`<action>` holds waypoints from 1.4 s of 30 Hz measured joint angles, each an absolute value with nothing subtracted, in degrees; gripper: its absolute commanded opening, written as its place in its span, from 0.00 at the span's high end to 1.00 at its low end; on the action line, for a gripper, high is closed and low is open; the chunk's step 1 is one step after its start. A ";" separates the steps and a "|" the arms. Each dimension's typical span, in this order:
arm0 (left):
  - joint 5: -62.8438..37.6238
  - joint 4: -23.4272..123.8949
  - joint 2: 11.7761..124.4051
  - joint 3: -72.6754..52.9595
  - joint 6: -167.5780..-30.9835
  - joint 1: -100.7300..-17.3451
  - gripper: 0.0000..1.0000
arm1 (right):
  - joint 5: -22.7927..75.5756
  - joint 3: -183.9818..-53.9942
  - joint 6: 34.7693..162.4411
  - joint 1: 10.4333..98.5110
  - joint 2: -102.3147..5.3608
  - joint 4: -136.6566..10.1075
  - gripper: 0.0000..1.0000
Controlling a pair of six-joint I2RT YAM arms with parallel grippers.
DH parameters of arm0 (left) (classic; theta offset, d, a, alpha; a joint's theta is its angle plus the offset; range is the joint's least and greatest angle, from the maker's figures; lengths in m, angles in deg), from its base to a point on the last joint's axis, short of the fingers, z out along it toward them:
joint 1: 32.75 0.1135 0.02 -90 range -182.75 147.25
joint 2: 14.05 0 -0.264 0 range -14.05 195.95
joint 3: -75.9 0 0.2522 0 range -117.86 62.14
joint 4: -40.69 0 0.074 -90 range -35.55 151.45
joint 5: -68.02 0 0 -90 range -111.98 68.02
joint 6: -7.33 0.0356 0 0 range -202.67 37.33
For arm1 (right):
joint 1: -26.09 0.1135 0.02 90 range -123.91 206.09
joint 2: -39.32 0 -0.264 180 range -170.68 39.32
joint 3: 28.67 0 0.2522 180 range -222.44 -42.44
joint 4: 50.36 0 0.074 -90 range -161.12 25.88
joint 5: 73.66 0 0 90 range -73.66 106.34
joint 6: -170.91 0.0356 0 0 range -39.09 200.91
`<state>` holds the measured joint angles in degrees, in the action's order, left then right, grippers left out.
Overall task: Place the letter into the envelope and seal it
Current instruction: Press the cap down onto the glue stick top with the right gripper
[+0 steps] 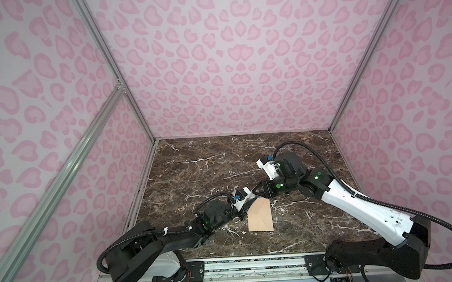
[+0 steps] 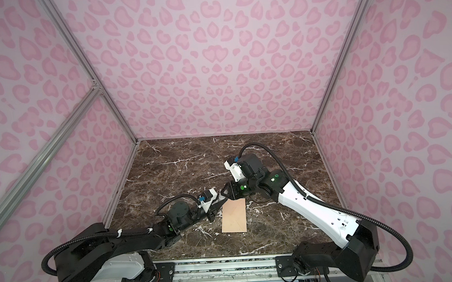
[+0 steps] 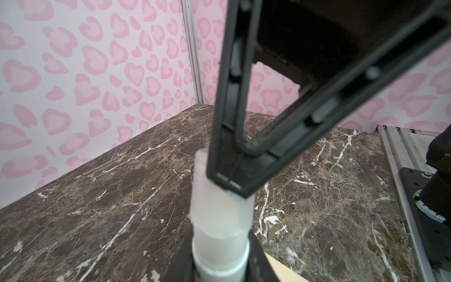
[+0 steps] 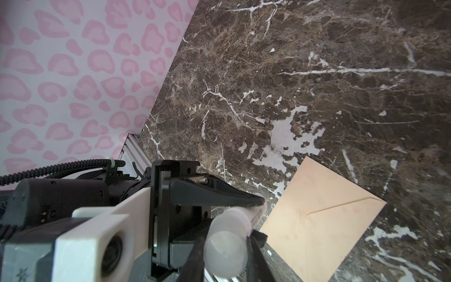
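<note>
Three walls point(image 1: 216, 68) carry a pale pink paper with darker pink heart-like spots. Grey aluminium profiles point(image 1: 105, 51) stand in the corners. The tabletop point(image 1: 194, 169) is dark brown marble with white veins, evenly lit.

Left claw point(image 1: 250, 199) and right claw point(image 1: 256, 192) meet tip-to-tip; both clamped, facing each other.

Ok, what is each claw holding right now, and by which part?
Both grip one white translucent tube: left claw on one end, right claw on the other. The peach-tan paper envelope lies free.
</note>
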<state>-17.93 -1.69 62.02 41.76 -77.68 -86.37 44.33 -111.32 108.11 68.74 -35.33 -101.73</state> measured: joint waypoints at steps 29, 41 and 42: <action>-17.88 1.70 61.32 41.54 -77.68 -86.37 0.96 | 36.83 -115.32 105.53 72.50 -38.37 -107.13 0.72; -17.90 3.58 60.21 41.54 -77.72 -86.40 0.96 | 33.97 -116.24 104.61 74.21 -39.98 -108.13 0.73; -17.90 3.80 60.05 41.54 -77.72 -86.40 0.96 | 33.86 -116.24 104.28 74.32 -40.16 -108.18 0.73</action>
<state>-17.90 3.80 60.05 41.54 -77.72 -86.40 33.86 -116.24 104.28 74.32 -40.16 -108.18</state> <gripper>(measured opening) 0.276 0.275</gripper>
